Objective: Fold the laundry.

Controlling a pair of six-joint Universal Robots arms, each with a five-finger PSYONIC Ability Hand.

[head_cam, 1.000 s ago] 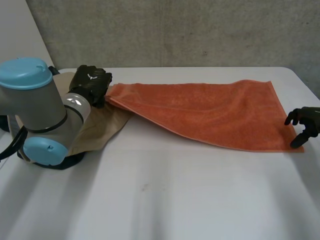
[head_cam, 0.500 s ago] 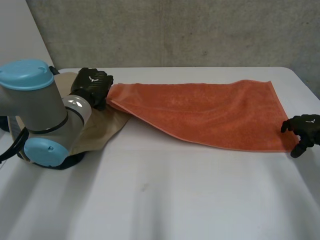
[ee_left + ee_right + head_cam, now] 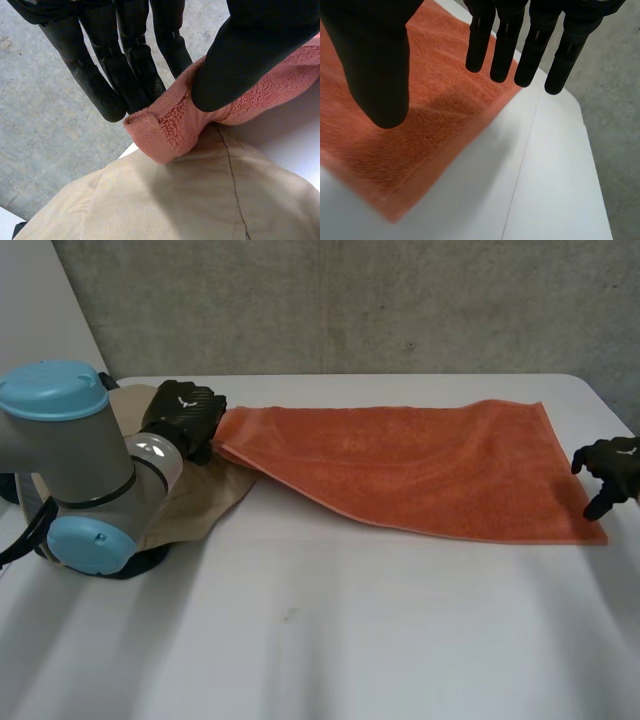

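on the surface [image 3: 350, 630], left hand [image 3: 125, 60] pinched a corner of the orange towel [image 3: 420, 465]; right hand [image 3: 612, 465], fingers [image 3: 506, 45] straight, needed a firm pinch on its corner.

Diffuse, even light from above. Bench [image 3: 330, 640] reads flat grey-white, with a faint soft shadow along the towel [image 3: 420, 470] near edge.

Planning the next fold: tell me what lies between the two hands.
Head view: the orange towel, stretched over the table from the left hand pinching its end to the open right hand.
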